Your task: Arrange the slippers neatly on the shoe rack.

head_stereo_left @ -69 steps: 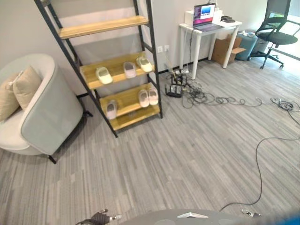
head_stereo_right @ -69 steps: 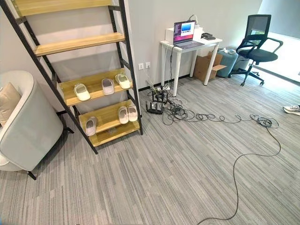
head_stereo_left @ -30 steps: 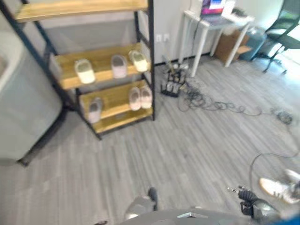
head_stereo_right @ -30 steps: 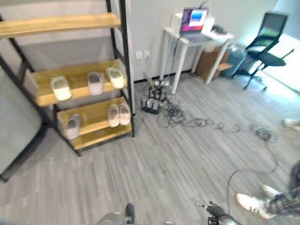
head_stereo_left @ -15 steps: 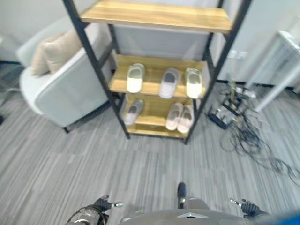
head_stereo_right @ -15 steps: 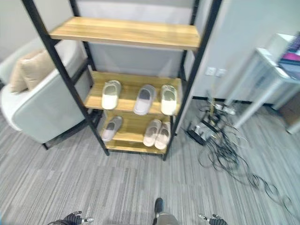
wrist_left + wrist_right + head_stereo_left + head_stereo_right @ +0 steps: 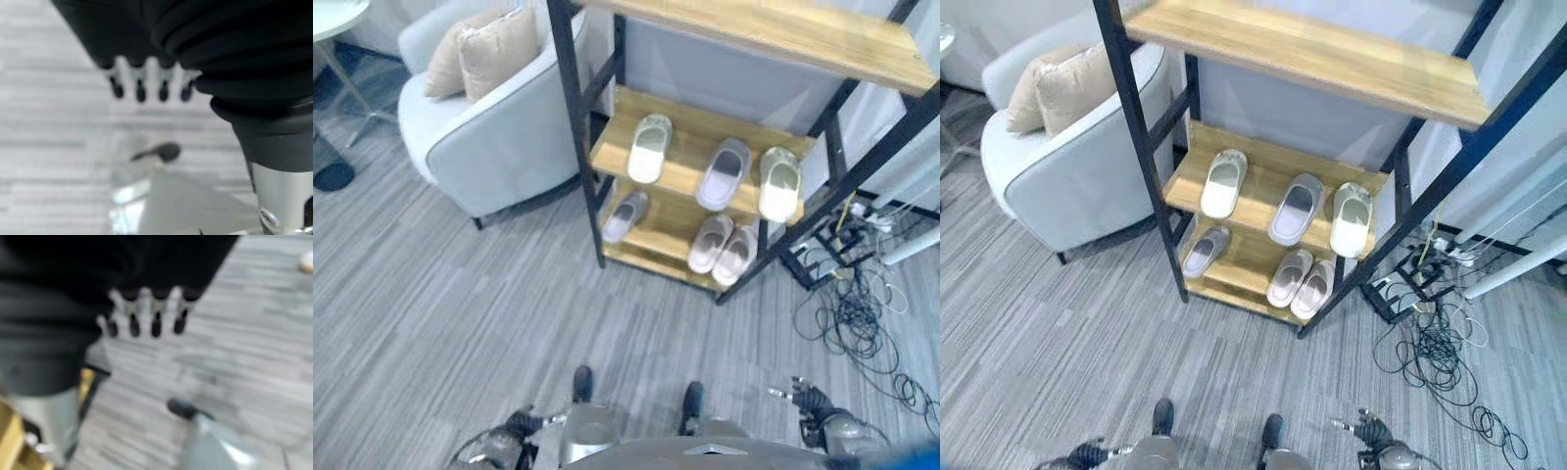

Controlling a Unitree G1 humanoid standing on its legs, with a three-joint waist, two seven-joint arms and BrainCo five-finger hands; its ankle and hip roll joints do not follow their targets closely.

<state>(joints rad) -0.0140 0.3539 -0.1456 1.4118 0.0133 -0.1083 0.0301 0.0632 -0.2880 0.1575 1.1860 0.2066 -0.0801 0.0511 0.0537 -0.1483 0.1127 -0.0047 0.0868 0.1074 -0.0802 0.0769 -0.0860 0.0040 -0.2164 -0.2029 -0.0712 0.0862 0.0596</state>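
Note:
A black-framed shoe rack (image 7: 576, 147) with wooden shelves stands ahead of me. Its middle shelf carries a pale green slipper (image 7: 648, 149), a grey slipper (image 7: 724, 174) and another pale green slipper (image 7: 778, 183), each apart from the others. On the lower shelf a single grey slipper (image 7: 625, 215) lies at the left and a pink pair (image 7: 722, 249) lies side by side at the right. My left hand (image 7: 140, 88) hangs low over the floor, fingers straight, empty. My right hand (image 7: 152, 318) hangs the same way, open and empty, far from the rack.
A grey armchair (image 7: 489, 137) with beige cushions (image 7: 489, 54) stands close to the rack's left side. Tangled cables (image 7: 852, 313) and a power strip (image 7: 1400, 294) lie on the floor right of the rack. A round table edge (image 7: 333, 15) shows at the far left.
The camera has swung toward the rack, which now stands nearer and centred; the office chair has left the view. The slippers have not moved. Both hands stay low and empty.

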